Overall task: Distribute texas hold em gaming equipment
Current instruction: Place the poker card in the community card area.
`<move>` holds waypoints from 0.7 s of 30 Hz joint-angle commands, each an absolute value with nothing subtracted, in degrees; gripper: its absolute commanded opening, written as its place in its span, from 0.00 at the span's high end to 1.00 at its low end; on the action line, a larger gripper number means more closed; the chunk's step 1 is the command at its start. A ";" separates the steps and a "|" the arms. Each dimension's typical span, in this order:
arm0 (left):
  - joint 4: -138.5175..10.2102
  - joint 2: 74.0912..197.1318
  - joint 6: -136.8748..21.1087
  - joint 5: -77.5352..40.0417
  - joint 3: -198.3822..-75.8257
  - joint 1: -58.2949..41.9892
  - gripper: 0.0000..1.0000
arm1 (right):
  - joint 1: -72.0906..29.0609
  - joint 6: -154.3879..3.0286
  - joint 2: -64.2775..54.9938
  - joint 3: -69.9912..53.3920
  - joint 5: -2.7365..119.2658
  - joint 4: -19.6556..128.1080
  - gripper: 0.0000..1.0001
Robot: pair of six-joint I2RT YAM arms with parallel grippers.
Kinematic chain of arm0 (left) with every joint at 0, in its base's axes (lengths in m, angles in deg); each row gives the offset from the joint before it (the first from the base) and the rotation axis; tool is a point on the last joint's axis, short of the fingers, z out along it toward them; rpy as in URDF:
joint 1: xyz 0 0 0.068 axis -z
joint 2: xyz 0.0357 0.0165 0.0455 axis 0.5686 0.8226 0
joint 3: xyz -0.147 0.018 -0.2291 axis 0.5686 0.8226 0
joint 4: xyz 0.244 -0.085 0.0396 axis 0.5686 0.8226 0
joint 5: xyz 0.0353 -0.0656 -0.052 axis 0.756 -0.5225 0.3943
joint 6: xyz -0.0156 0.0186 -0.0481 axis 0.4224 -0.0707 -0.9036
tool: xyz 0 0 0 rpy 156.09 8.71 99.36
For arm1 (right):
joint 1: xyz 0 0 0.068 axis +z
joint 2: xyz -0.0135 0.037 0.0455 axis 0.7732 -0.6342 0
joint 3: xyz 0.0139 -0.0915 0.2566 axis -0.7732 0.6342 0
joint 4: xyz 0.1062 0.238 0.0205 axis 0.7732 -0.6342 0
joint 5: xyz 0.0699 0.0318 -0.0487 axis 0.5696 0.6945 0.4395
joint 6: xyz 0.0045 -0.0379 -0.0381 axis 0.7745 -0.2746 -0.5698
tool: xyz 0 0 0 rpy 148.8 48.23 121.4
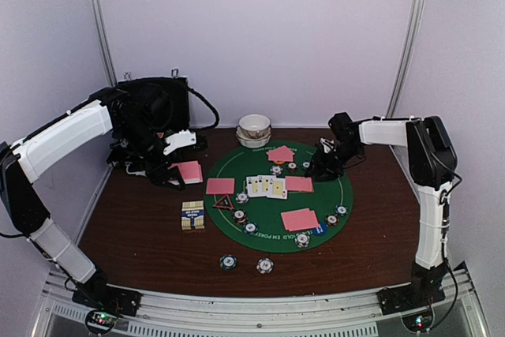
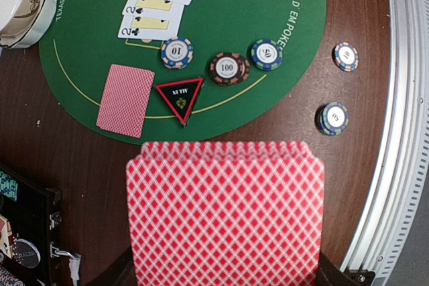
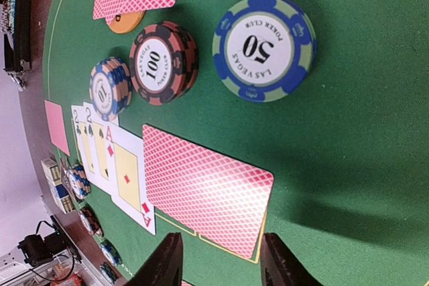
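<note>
My left gripper hovers over the brown table left of the green mat, shut on a fanned stack of pink-backed playing cards that hides its fingers. The right gripper is low over the mat's far right, jaws open and empty. A face-down card lies just ahead of them. Beyond it are a 50 chip, a 100 chip and a blue chip stack. Three face-up cards lie mid-mat. The red-rimmed triangle marker sits at the mat's left edge.
White bowls stand behind the mat and a black hard case sits at the back left. A card box lies left of the mat. Two chips rest on bare wood near the front.
</note>
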State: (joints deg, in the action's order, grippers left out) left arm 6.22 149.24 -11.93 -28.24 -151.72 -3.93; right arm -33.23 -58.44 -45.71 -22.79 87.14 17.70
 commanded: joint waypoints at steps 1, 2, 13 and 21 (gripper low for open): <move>6.24 147.48 -11.48 -29.20 -152.83 -4.33 1.00 | -32.80 -60.16 -44.43 -25.24 83.63 14.76 0.58; 6.24 147.48 -11.42 -29.16 -152.81 -4.33 1.00 | -32.72 -59.96 -43.31 -25.18 83.61 14.84 0.56; 6.06 148.18 -11.41 -29.20 -153.12 -4.33 1.00 | -22.38 -52.87 -31.63 -27.26 84.87 19.17 0.19; 4.81 147.79 -11.67 -28.93 -152.06 -4.33 1.00 | -11.53 -37.28 -30.44 -25.96 91.95 35.66 0.00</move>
